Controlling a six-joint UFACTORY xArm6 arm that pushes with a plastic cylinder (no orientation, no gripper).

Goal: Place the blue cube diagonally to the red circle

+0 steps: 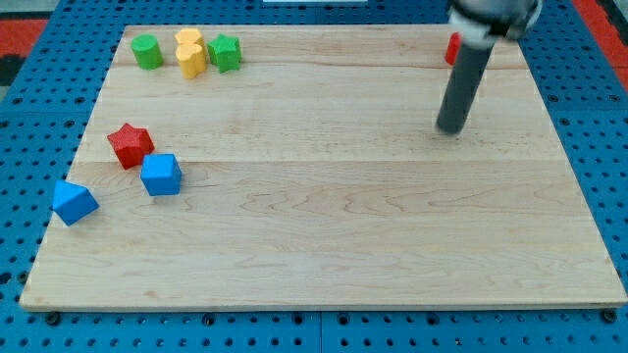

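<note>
The blue cube [161, 175] lies at the view's left, just below and right of a red star [130, 144]. The red circle [452, 49] shows only as a red sliver at the view's top right, mostly hidden behind my rod. My tip [451, 128] is moving low over the board at the right, below the red circle and far to the right of the blue cube.
A second blue block [75, 202], wedge-like, lies near the board's left edge. At the top left sit a green cylinder [148, 51], a yellow block [190, 53] and a green star [225, 53]. The wooden board [324, 226] lies on a blue pegboard.
</note>
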